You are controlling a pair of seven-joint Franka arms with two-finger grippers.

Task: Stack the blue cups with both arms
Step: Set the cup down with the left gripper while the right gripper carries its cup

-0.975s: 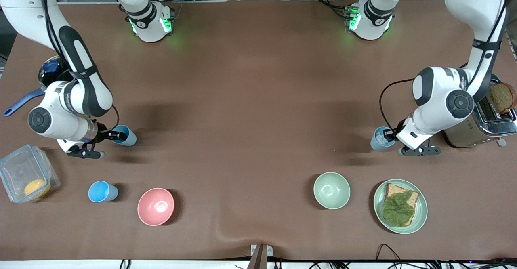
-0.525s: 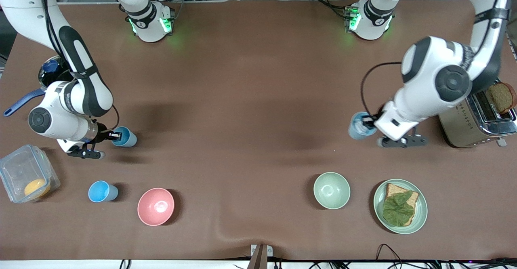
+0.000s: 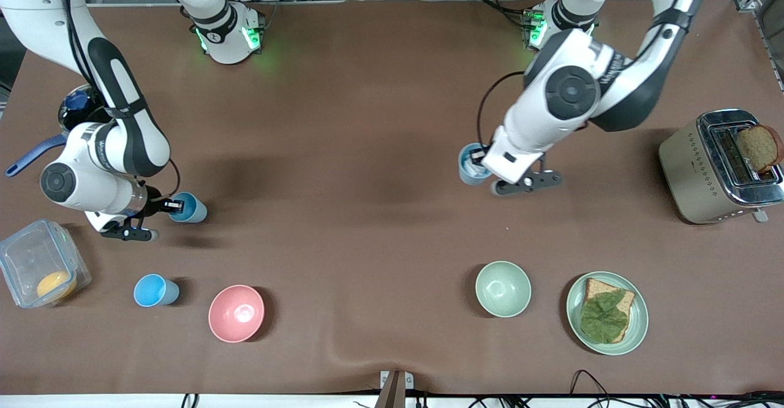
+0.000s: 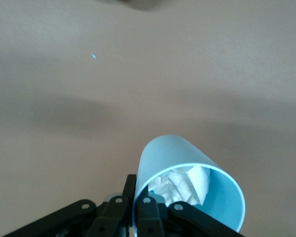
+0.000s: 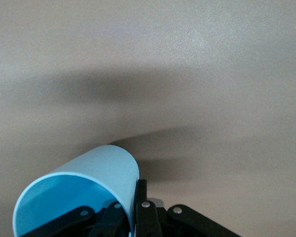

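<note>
Over the brown table [image 3: 380, 120], both grippers [image 3: 479, 166] [image 3: 173, 205] pinch cup [image 3: 470, 164] [image 3: 188, 207] rims; the carry's underway, next aligning one over the other.

Materials and finishes seen

Smooth matt plastic is seen on the blue cups [image 3: 155, 290]; crumpled paper [image 4: 180, 184] in one; brushed metal on the toaster [image 3: 713, 169].

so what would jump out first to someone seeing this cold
Probably the two white arms, each with its jaws shut on the rim of a blue cup: the left gripper carries a paper-stuffed cup over mid-table, while the right gripper grips another cup at its end. Then the toaster with bread sticking out.
</note>
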